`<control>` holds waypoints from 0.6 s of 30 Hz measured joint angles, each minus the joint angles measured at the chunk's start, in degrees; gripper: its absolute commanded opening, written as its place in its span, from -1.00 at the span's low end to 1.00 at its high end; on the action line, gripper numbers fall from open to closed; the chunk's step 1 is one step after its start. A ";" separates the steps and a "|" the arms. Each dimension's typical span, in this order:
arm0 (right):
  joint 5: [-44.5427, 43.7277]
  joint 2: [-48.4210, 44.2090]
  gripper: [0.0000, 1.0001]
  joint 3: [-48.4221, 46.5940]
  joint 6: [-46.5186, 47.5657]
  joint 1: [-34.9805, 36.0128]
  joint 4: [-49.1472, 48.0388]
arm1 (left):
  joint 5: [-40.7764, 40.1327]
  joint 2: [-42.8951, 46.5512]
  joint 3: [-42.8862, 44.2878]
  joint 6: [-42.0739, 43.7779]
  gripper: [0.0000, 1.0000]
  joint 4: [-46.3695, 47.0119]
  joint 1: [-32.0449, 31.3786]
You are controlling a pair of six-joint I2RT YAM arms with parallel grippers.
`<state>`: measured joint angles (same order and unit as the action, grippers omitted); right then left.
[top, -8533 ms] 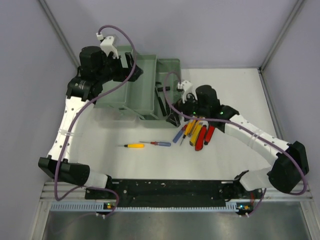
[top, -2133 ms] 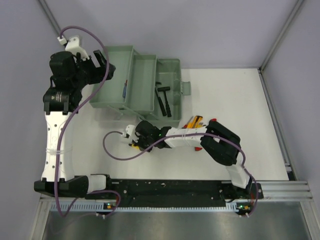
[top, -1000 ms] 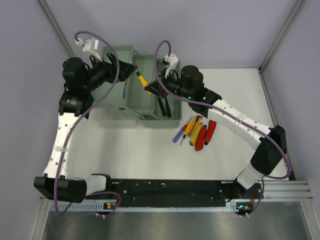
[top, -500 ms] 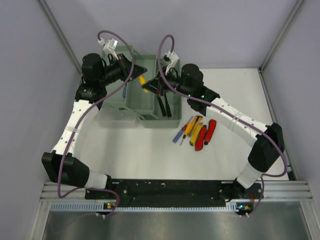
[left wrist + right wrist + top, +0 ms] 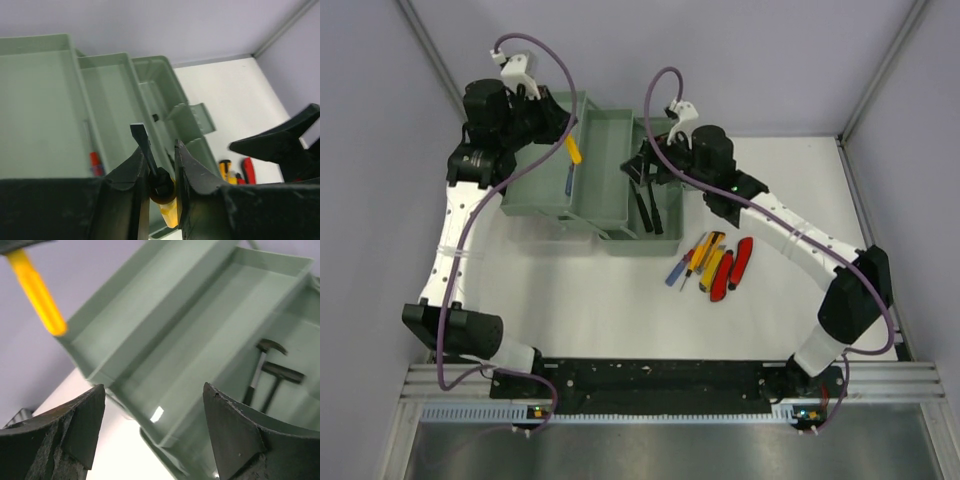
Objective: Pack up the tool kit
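The pale green toolbox (image 5: 603, 205) stands open at the back, its trays stepped out. My left gripper (image 5: 563, 135) hovers over the leftmost tray (image 5: 40, 120), shut on a yellow-handled screwdriver (image 5: 573, 150). In the left wrist view its black shaft (image 5: 141, 145) sticks up between the fingers and the yellow handle (image 5: 170, 214) hangs below. My right gripper (image 5: 642, 167) is open and empty above the box's right part; in its own view (image 5: 154, 390) the yellow handle (image 5: 37, 295) shows apart at top left. Two black hammers (image 5: 650, 205) lie in the right compartment.
On the table right of the box lie a blue-handled screwdriver (image 5: 673, 272), yellow utility knives (image 5: 707, 255) and red utility knives. A small screwdriver (image 5: 569, 180) lies in the left tray. Grey walls close in behind and on both sides.
The right gripper opened and let go of the yellow screwdriver. The left gripper closed on it and carried it left, over the leftmost tray. The right gripper drew back slightly right.
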<state>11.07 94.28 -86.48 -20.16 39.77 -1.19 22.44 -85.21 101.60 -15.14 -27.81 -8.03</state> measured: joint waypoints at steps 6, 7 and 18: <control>-3.93 -2.54 0.52 4.33 -0.48 -4.98 2.78 | -7.52 -4.48 5.38 3.85 -1.00 -7.98 4.24; -4.39 -2.73 0.52 4.74 -0.63 -5.66 3.26 | -8.87 -5.51 5.68 4.59 -1.00 -9.22 4.61; -6.88 -2.84 0.51 6.60 -2.21 -8.52 7.82 | -22.58 -17.16 7.04 10.58 -0.77 -19.58 4.61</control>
<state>4.19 91.44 -79.88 -22.37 31.24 6.63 -0.14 -102.37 108.64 -4.56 -47.40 -3.42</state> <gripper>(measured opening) 0.756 0.243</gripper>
